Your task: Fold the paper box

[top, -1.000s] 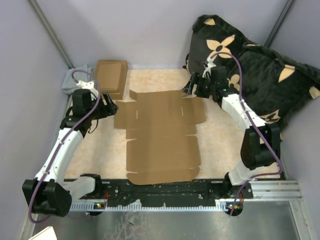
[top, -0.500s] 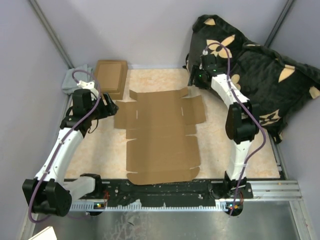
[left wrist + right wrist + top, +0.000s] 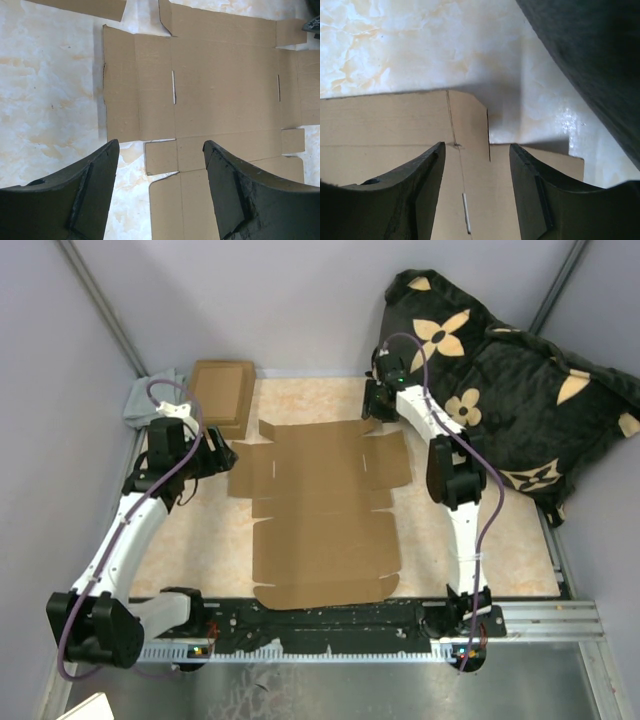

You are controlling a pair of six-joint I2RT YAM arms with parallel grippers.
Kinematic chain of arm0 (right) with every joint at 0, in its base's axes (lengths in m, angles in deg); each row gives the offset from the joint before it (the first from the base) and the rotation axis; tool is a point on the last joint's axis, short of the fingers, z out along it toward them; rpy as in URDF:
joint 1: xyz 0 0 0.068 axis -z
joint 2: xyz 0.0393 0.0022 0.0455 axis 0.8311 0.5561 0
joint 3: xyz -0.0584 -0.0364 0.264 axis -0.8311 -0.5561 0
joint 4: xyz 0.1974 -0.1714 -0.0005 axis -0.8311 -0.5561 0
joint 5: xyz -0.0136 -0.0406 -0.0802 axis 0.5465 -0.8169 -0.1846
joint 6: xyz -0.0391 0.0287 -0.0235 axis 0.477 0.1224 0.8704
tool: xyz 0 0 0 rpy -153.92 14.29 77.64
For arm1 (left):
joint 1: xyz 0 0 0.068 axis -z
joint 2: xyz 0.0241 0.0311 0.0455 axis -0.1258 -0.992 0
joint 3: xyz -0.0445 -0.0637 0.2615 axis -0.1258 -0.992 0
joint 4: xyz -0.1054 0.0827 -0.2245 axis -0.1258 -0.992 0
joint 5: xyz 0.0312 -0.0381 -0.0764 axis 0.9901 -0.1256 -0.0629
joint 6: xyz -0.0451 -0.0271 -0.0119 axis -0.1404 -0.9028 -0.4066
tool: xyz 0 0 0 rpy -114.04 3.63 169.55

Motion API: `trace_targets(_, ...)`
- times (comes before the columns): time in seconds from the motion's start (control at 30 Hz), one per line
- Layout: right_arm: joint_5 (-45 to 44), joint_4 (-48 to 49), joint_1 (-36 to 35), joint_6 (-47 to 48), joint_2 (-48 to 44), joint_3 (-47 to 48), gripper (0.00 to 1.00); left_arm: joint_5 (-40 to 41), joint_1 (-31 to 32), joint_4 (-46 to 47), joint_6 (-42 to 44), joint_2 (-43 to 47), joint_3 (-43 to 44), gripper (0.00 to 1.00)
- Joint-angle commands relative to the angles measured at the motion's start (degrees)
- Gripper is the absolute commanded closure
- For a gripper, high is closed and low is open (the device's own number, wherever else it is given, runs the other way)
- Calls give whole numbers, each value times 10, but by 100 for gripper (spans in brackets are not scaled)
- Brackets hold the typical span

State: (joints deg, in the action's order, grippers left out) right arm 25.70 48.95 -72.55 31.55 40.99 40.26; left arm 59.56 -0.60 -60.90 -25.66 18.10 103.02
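The paper box [image 3: 325, 520] lies flat mid-frame with no flap raised, so I judge every fold remains. My left gripper [image 3: 222, 452] hangs open just beside its left edge. Farther up, my right gripper [image 3: 372, 406] gapes empty over its top-right corner.

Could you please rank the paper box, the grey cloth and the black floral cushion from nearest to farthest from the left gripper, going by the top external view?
From the left gripper:
1. paper box, lying flat, its left edge just beside the fingers
2. grey cloth, in the far-left corner behind the arm
3. black floral cushion, across the table at the far right
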Motion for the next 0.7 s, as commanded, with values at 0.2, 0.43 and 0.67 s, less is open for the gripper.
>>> trace_targets(0.2, -20, -33, -9, 20, 79, 113, 54, 1, -4, -6, 1, -20, -3, 26)
trace_targets(0.43, -24, -37, -16, 37, 82, 117, 92, 2, -4, -8, -3, -38, -1, 26)
trace_targets(0.67, -62, -30, -37, 59, 54, 94, 100, -31, -4, 15, -39, -120, 60, 27)
